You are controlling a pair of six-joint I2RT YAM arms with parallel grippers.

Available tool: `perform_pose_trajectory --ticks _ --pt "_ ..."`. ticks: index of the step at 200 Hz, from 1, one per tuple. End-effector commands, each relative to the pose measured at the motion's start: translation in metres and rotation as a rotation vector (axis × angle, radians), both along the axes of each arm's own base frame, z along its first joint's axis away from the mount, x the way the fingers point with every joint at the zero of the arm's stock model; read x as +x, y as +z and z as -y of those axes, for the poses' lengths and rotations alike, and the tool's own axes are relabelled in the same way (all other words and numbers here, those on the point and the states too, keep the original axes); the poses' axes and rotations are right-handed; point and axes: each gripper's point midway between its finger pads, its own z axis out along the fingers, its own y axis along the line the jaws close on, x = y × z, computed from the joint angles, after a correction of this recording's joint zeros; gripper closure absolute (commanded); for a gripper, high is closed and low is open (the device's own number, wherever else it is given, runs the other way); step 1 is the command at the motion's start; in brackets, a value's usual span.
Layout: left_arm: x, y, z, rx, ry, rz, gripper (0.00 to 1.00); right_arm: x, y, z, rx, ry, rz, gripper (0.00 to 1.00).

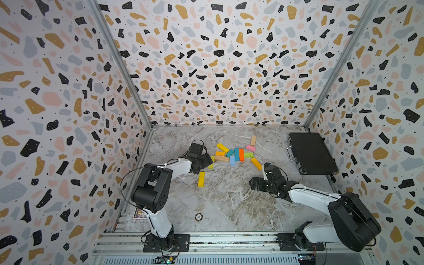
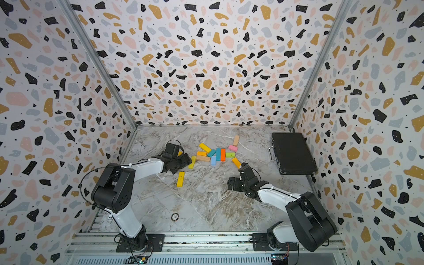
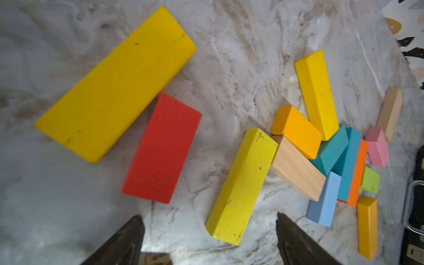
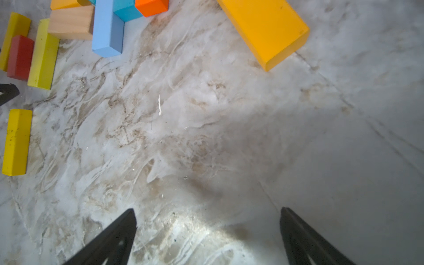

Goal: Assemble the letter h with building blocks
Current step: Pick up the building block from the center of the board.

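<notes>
Building blocks (image 1: 241, 154) lie jumbled, many-coloured; left tool (image 3: 209, 215) and right tool (image 4: 207, 209) gape wide.

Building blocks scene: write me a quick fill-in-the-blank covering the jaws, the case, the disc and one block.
The left gripper and right gripper both have their jaws ____, gripping no block.
The black case lies on the robot's ____ side of the table.
The round disc is marked ____.
The red block lies beside a long block coloured ____.
Missing: open; right; 100; yellow.
</notes>
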Motion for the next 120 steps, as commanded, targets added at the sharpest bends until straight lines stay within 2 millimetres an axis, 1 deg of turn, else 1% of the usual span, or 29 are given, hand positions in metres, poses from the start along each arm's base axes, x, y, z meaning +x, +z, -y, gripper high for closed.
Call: perform_pose_trajectory --ticks 1,38,56,70,90,104,120 --pt "0.009 0.006 0.013 -0.046 -0.005 0.037 0.11 -0.004 -0.008 0.002 -0.010 -0.005 -0.029 0.01" --pt "0.015 -0.006 0.025 -0.071 -0.013 0.022 0.11 -0.003 -0.009 0.003 -0.015 -0.007 -0.030 0.01" --pt "0.016 -0.014 0.024 -0.065 0.002 0.007 0.11 -0.003 -0.010 0.003 -0.016 -0.007 -0.032 0.01" --pt "0.017 -0.019 0.018 -0.037 0.035 -0.002 0.11 -0.003 -0.012 0.003 -0.017 -0.008 -0.036 0.01" --pt "0.016 -0.024 0.002 0.024 0.069 -0.016 0.12 -0.003 -0.012 0.003 -0.015 -0.007 -0.040 0.01" --pt "0.012 -0.030 -0.010 0.079 0.071 -0.031 0.14 -0.003 -0.011 0.003 -0.015 -0.006 -0.038 0.01" --pt "0.007 -0.036 -0.031 0.123 0.115 -0.048 0.15 -0.004 -0.010 0.003 -0.013 -0.007 -0.033 0.01"
